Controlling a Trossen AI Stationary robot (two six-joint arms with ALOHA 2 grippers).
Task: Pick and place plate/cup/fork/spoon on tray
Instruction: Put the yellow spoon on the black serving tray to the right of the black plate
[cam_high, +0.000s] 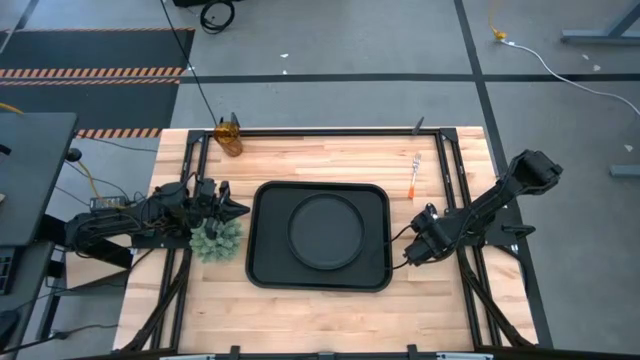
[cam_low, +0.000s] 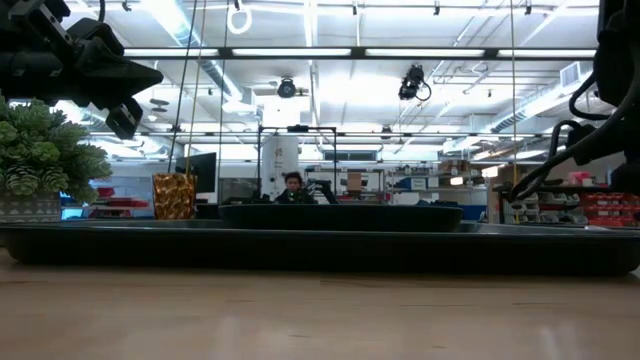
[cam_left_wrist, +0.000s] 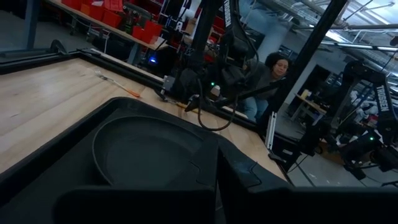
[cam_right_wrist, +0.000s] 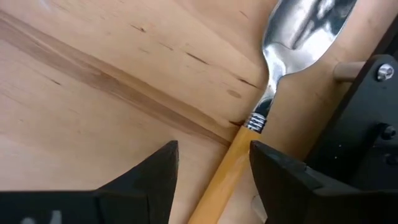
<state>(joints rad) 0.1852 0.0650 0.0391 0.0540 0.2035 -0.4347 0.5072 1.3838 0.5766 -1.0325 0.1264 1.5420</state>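
The black tray (cam_high: 262, 262) lies mid-table with the round black plate (cam_high: 326, 230) on it. The amber cup (cam_high: 229, 135) stands at the far left. The orange-handled fork (cam_high: 415, 172) lies far right of the tray. A spoon with a silver bowl (cam_right_wrist: 305, 25) and a yellow-orange handle (cam_right_wrist: 227, 171) lies on the wood. My right gripper (cam_right_wrist: 214, 171) is open just right of the tray (cam_high: 415, 252), low over the table, one finger on each side of that handle. My left gripper (cam_high: 236, 210) is shut and empty at the tray's left edge, above the table.
A green leafy clump (cam_high: 215, 240) sits left of the tray, under my left gripper. A black frame rail (cam_right_wrist: 367, 112) stands close beside the spoon. Bare wood lies along the near edge. A person (cam_left_wrist: 273, 71) sits beyond the table.
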